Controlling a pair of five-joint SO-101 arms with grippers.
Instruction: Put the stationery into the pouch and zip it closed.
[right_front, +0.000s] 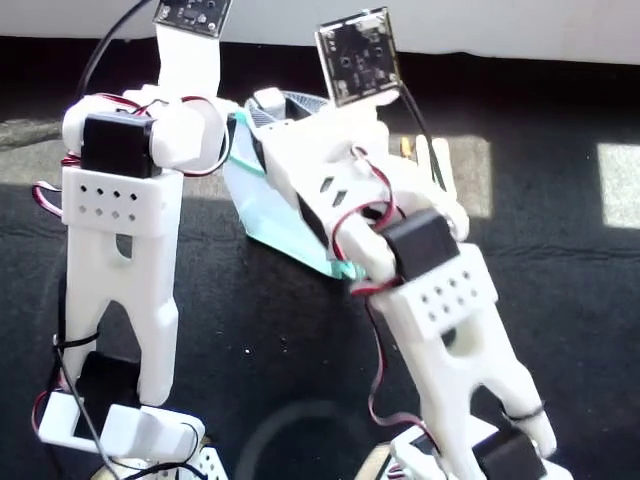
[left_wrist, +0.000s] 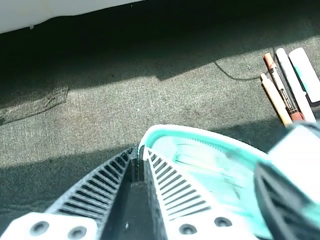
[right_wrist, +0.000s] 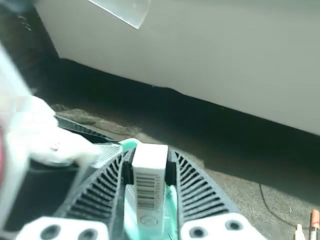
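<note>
The left gripper (left_wrist: 137, 155) is pinched tight on the rim of the translucent teal zip pouch (left_wrist: 210, 160), whose mouth gapes above the dark grey felt mat (left_wrist: 100, 100). The right gripper (right_wrist: 149, 152) clamps a white barcoded rectangular block (right_wrist: 148, 185) over the pouch. Loose pens and crayons (left_wrist: 282, 90) lie nearby on the mat

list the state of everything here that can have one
pouch, unzipped, mouth open
left gripper, shut on pouch rim
right gripper, shut on white item
white item, held between the fingers, pouch just below
pens, loose on mat, outside pouch
</note>
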